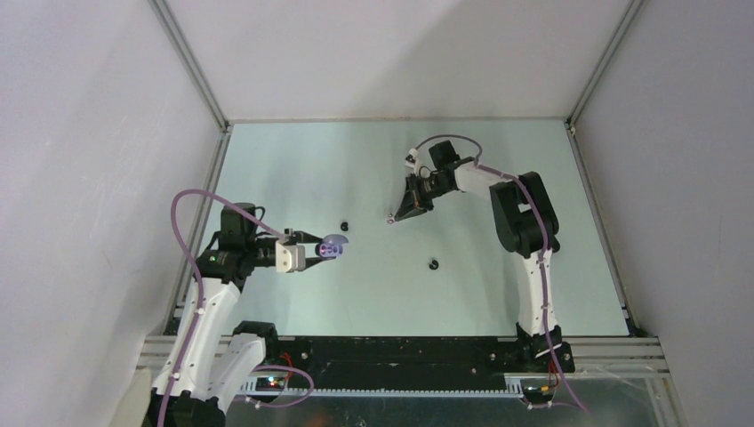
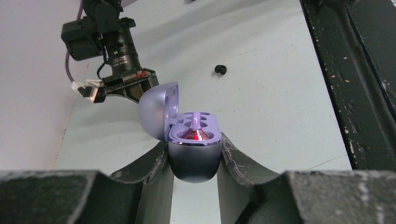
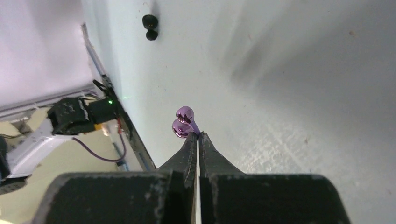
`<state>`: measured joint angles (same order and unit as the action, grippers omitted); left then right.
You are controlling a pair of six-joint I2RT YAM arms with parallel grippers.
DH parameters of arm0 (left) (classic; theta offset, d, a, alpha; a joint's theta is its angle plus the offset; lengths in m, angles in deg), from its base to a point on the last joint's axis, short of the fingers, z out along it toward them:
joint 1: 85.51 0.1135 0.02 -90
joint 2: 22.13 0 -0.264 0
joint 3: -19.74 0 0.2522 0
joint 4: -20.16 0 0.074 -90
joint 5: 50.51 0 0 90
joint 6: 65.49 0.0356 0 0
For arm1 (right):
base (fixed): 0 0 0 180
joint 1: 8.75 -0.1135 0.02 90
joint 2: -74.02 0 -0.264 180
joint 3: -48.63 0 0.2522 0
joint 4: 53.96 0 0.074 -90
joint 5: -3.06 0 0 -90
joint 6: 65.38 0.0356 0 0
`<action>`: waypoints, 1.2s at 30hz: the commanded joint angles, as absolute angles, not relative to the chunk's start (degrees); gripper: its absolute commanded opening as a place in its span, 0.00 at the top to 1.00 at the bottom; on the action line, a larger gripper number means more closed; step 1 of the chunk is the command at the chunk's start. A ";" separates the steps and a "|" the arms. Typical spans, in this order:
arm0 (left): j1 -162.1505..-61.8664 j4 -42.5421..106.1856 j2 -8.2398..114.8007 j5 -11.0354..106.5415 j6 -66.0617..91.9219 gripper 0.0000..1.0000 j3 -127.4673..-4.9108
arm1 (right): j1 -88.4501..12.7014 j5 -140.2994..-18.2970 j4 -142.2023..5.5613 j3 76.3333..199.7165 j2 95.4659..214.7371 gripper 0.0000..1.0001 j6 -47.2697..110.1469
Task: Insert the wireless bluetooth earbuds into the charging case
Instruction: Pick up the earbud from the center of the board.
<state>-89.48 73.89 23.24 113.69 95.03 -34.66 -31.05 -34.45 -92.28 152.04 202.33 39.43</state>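
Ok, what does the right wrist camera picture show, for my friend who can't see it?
The right gripper, its two dark fingers shut together, seems to pinch a shiny purple earbud at its very tip, over the pale table. Farther off, a black earbud lies on the table.

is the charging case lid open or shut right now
Open. In the left wrist view the lid is swung back to the left of the charging case, leaving its earbud wells exposed.
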 commanded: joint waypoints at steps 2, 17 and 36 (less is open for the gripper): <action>-88.91 69.24 23.34 115.78 93.53 1.00 -34.28 | -30.96 -41.25 -100.50 155.78 192.89 1.00 29.84; -93.53 46.32 26.54 112.43 71.08 1.00 -28.83 | -38.03 -64.75 -109.64 147.73 163.32 1.00 7.02; -97.17 37.15 35.43 115.09 55.22 1.00 -29.95 | -65.67 -83.96 -109.55 145.79 148.15 1.00 -7.08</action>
<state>-96.91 38.13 34.28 112.05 58.29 -27.45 -61.50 -77.60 -110.97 146.68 148.76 -3.91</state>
